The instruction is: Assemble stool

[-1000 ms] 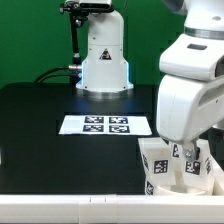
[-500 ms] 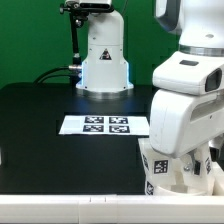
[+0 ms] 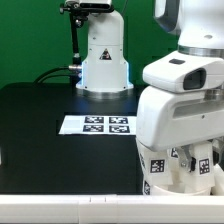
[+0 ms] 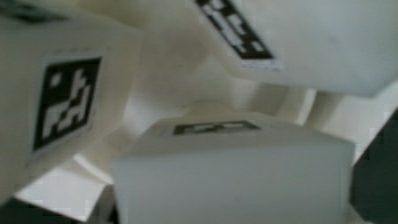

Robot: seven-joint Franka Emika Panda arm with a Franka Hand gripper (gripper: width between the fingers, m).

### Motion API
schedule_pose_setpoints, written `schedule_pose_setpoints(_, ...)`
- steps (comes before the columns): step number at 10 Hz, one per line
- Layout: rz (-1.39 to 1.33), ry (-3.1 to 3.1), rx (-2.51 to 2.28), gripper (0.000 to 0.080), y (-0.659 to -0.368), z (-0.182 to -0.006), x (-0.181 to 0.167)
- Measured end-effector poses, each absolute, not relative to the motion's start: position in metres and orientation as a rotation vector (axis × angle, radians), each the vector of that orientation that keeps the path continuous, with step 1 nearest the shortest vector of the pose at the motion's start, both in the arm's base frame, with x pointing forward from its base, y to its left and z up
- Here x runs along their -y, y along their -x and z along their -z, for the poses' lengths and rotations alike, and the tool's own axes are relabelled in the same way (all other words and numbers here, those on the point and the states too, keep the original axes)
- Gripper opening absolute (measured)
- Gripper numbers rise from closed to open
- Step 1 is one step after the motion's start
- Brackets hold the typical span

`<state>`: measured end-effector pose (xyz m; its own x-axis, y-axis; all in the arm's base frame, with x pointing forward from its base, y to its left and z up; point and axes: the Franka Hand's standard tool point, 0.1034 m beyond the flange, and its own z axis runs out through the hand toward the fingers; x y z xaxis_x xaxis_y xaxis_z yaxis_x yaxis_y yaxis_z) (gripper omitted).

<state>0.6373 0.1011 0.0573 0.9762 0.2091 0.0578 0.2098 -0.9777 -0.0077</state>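
The white stool parts stand bunched at the front right of the table in the exterior view, with black-and-white tags showing. My arm's large white body hangs over them and hides their tops. My gripper is down among the parts, and its fingers are too hidden to read. In the wrist view, a chunky white leg with a tag on its end fills the near field. A second tagged leg stands beside it and a third lies beyond. The round seat cannot be made out.
The marker board lies flat on the black table at mid-table. A second white robot base stands at the back with a cable running off it. A white rail runs along the table's front edge.
My arm has shifted toward the exterior view's left over the stool parts, and its body now covers more of them and the marker board's right end.
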Motion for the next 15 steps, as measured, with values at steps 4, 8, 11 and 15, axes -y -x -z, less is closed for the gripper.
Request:
schedule_pose_setpoints(4, 0.026, 3.013, -0.547, 0.0331, -0.643, -0.057, -0.104)
schedule_pose_setpoints(8, 0.006, 2.812, -1.171, 0.0331, -0.645, -0.062, -0.103)
schedule_pose_setpoints(11, 0.057, 2.266, -2.018, 0.0331, -0.636, -0.056, -0.115)
schedule_pose_setpoints(15, 0.092, 2.049, -2.233, 0.0331, -0.635, -0.056, -0.115)
